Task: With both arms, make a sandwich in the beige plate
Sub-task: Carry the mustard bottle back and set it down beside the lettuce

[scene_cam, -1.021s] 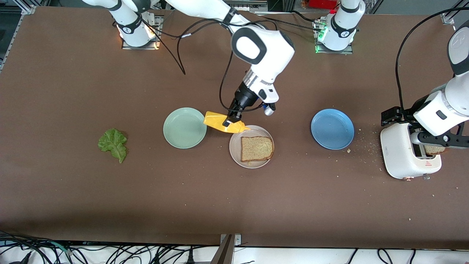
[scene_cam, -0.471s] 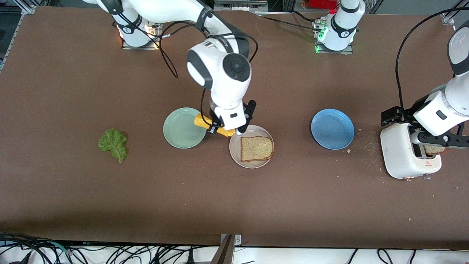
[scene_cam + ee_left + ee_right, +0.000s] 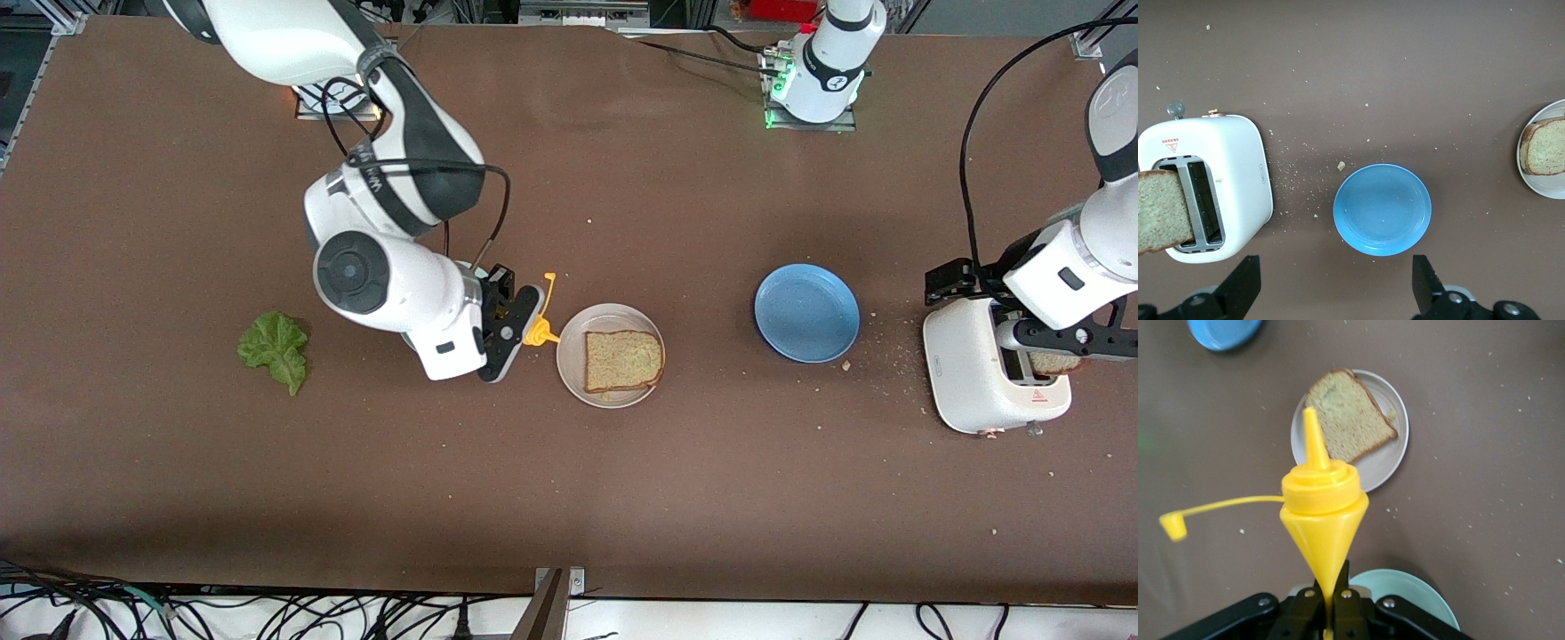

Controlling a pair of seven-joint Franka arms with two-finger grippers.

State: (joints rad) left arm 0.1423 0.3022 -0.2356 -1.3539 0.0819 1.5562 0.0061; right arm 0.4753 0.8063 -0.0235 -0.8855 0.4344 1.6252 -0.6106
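Observation:
One brown bread slice (image 3: pixel 624 360) lies on the beige plate (image 3: pixel 569 369). My right gripper (image 3: pixel 508 327) hangs over the mint-green plate beside it. It is shut on the thin flat end of a yellow squeeze bottle (image 3: pixel 537 333), whose nozzle points at the beige plate. In the right wrist view the bottle (image 3: pixel 1325 513) sits in my right gripper (image 3: pixel 1332 608), with the bread (image 3: pixel 1348 417) past the nozzle. A second slice (image 3: pixel 1054 363) stands in the white toaster (image 3: pixel 973 378). My left gripper (image 3: pixel 1071 342) waits over the toaster, open and empty (image 3: pixel 1335 270). The lettuce leaf (image 3: pixel 276 349) lies toward the right arm's end of the table.
The blue plate (image 3: pixel 806 312) sits between the beige plate and the toaster, with crumbs (image 3: pixel 846 364) around it. The mint-green plate (image 3: pixel 1418 590) is mostly hidden under my right arm in the front view. The bottle's tethered cap (image 3: pixel 549 281) hangs loose.
My right arm has swung toward the lettuce's end, carrying the yellow bottle off the beige plate's rim and over the mint-green plate. The bottle's nozzle now points at the beige plate. The left arm has not moved.

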